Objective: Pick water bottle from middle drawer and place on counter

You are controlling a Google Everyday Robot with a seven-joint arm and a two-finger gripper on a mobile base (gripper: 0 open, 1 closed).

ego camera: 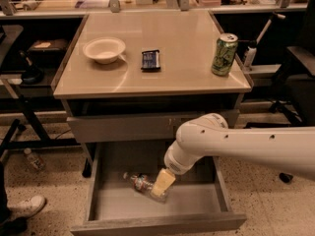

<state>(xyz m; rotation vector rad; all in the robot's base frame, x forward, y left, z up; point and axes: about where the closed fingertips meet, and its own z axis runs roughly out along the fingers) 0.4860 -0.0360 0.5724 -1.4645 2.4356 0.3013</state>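
So the surface is a glossy beige counter [182, 80] in a workshop-type room with a speckled floor [268, 203], and a cluttered bench [64, 3] runs behind the counter. On the counter: one white bowl [104, 49], one small dark packet [150, 60], one green soda can [224, 54]. Below the counter the middle drawer [157, 224] hangs open, with one water bottle [139, 182] lying on its side inside. One gripper [162, 183] sits right on the bottle; can't tell if it's clamped or loose. One spare bottle [32, 159] lies on the floor left of the counter.
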